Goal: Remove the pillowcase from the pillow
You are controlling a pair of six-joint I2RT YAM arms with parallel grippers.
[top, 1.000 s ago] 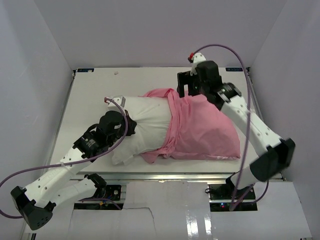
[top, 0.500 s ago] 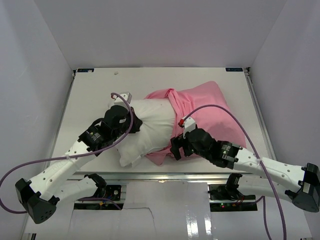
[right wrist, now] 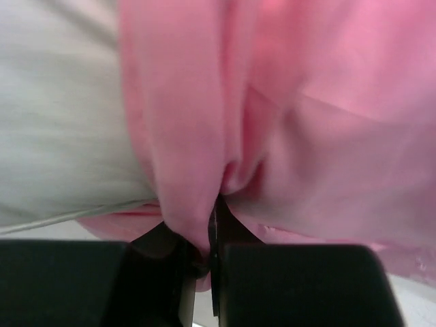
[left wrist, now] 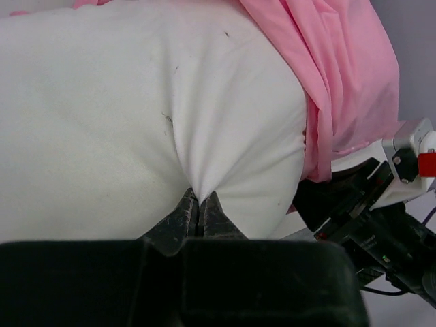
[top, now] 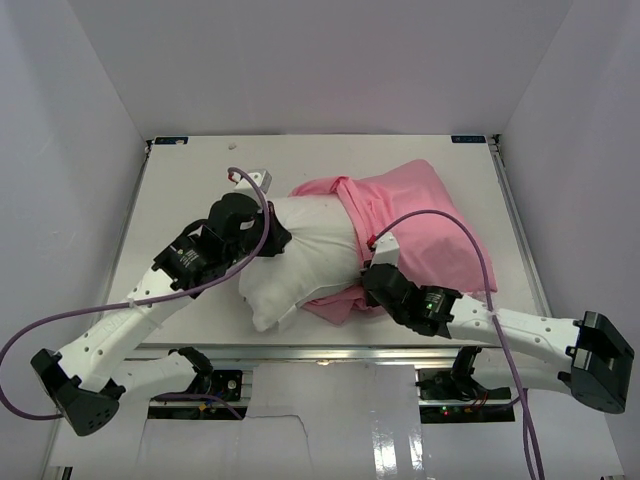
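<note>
Since a second ago the right gripper (top: 368,285) has come from the far side to the near edge of the table (top: 180,190) and pinches the bunched hem of the pillowcase (top: 415,225), which covers the right half of the pillow (top: 305,250), while the left gripper (left wrist: 199,208) is closed on its bare white left half.

White table (top: 180,190) — pale lavender walls (top: 320,60)

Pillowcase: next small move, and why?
Probably draw the right gripper rightward, away from the left gripper: it is shut on a pillowcase fold, the left pinches the bare pillow, and the case still covers the pillow's right half.
</note>
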